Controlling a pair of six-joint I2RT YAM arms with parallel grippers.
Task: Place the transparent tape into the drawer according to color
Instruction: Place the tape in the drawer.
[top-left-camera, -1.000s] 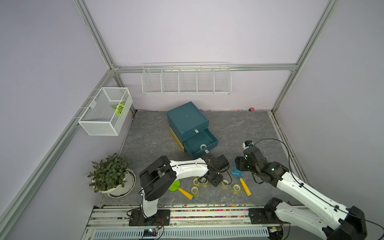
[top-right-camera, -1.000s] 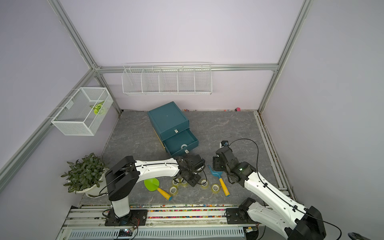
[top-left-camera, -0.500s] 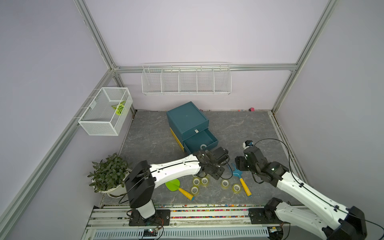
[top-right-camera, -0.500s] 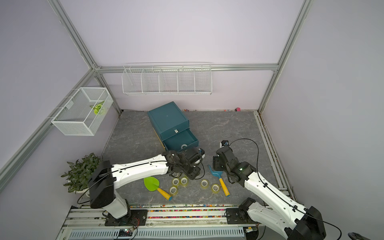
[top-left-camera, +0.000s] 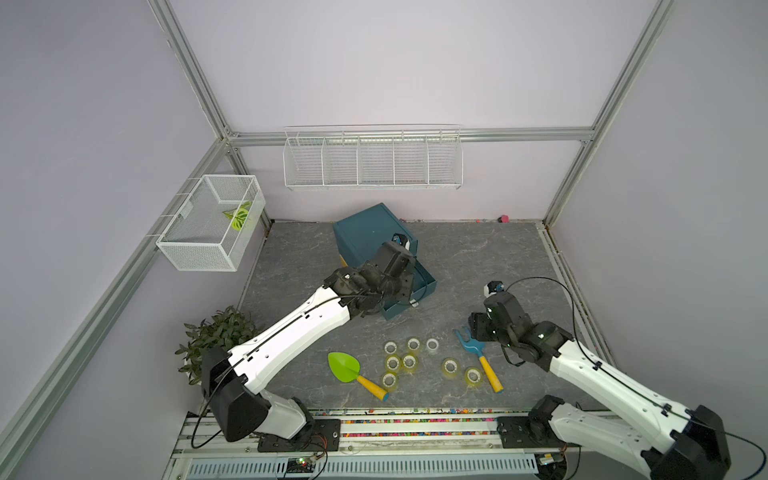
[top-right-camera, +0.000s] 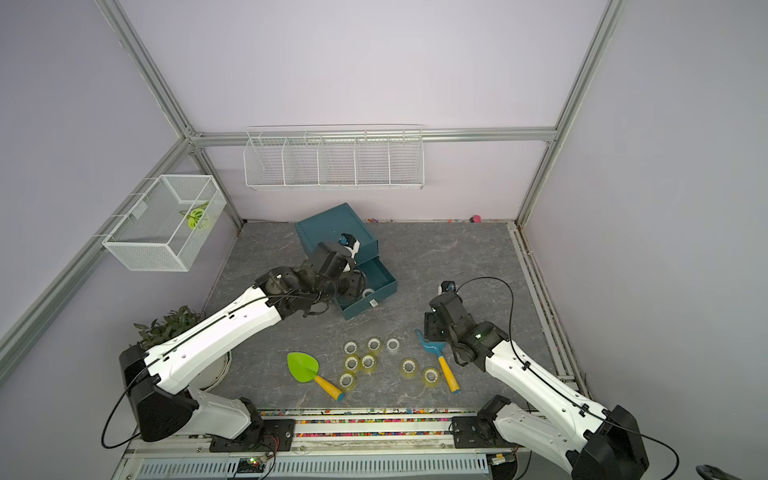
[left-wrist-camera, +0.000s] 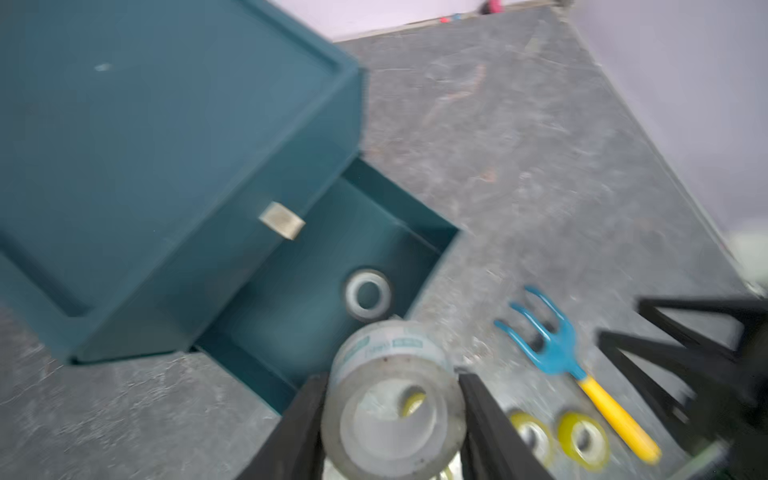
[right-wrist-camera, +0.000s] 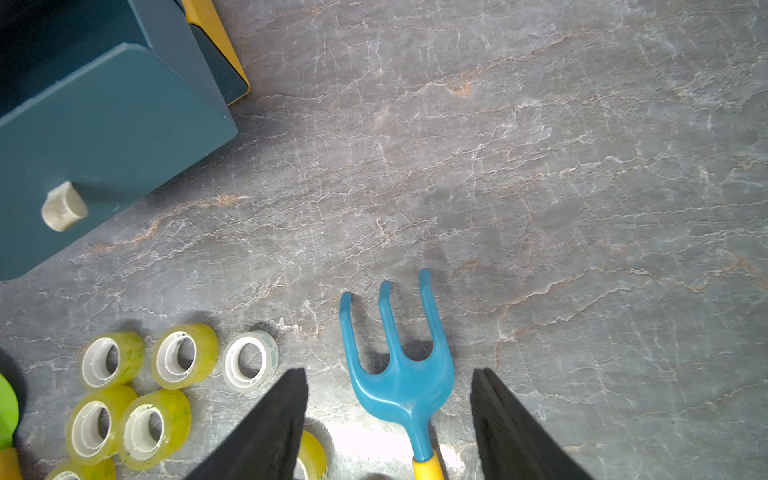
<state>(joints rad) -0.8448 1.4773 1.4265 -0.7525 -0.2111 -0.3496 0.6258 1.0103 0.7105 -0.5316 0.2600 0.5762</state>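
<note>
Now our left pincer (left-wrist-camera: 392, 384) is gripping a clear-white tape roll (left-wrist-camera: 390, 419) tightly, and we are no longer working over the yellow-green rolls (top-left-camera: 415, 360) on the surface (top-left-camera: 478, 257) but holding it at the front edge of the open drawer (left-wrist-camera: 395, 205), where another clear roll (left-wrist-camera: 368, 314) is already lying, so the drop is looking close. Further out, our right pincer (right-wrist-camera: 387, 376) is waiting, fingers (right-wrist-camera: 274, 415) apart, over the blue rake (right-wrist-camera: 401, 388), while those rolls and one more clear roll (top-left-camera: 436, 345) are lying beyond, and only the roll inside is crowding our landing spot.
</note>
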